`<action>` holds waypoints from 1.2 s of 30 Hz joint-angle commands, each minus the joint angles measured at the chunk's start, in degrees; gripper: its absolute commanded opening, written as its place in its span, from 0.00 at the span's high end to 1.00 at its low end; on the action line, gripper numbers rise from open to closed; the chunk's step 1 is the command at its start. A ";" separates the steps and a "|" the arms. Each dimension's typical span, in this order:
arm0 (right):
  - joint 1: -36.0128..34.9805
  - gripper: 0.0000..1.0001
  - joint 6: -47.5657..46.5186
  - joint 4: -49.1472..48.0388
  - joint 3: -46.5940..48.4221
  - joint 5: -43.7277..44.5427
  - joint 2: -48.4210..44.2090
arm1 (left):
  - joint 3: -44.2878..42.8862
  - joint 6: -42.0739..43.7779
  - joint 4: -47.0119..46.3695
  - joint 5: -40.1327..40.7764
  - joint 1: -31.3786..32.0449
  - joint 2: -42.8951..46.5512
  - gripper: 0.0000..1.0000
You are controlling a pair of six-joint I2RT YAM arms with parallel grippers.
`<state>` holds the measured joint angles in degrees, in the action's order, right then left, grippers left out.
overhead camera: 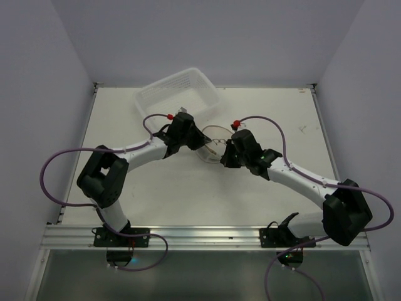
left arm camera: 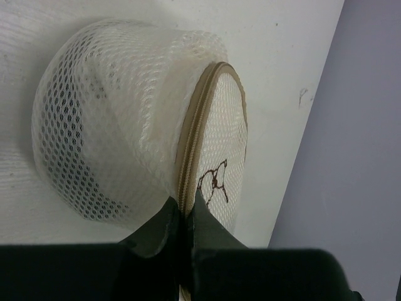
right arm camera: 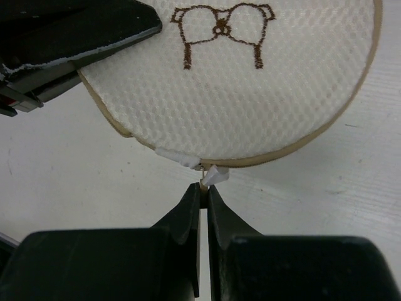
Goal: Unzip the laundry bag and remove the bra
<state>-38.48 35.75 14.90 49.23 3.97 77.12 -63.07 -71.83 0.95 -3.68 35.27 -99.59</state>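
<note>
The laundry bag [overhead camera: 213, 141], a round white mesh pouch with tan rim trim, lies at the table's middle between both grippers. In the left wrist view the laundry bag [left arm camera: 125, 119] lies on its side, and something dark shows through its mesh at the left; the bra is not otherwise in view. My left gripper [left arm camera: 186, 208] is shut on the tan zipper rim [left arm camera: 191, 144]. In the right wrist view the bag's flat face [right arm camera: 244, 88] shows the bra drawing. My right gripper [right arm camera: 204, 191] is shut on the small zipper pull [right arm camera: 213, 175] at the rim's near edge.
A larger rectangular white plastic basket [overhead camera: 178, 94] stands tilted just behind the bag at the back. Purple walls close in the table on the left, back and right. The left gripper's body [right arm camera: 75, 31] shows at the top left of the right wrist view.
</note>
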 commanded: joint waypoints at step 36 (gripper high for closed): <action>2.09 1.00 6.70 -4.96 1.47 -11.96 2.05 | -2.10 17.19 13.21 -4.05 -6.71 5.36 0.02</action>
<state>-36.01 41.15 13.13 47.44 -7.14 77.23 -72.79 -48.58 13.74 -13.63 27.55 -99.98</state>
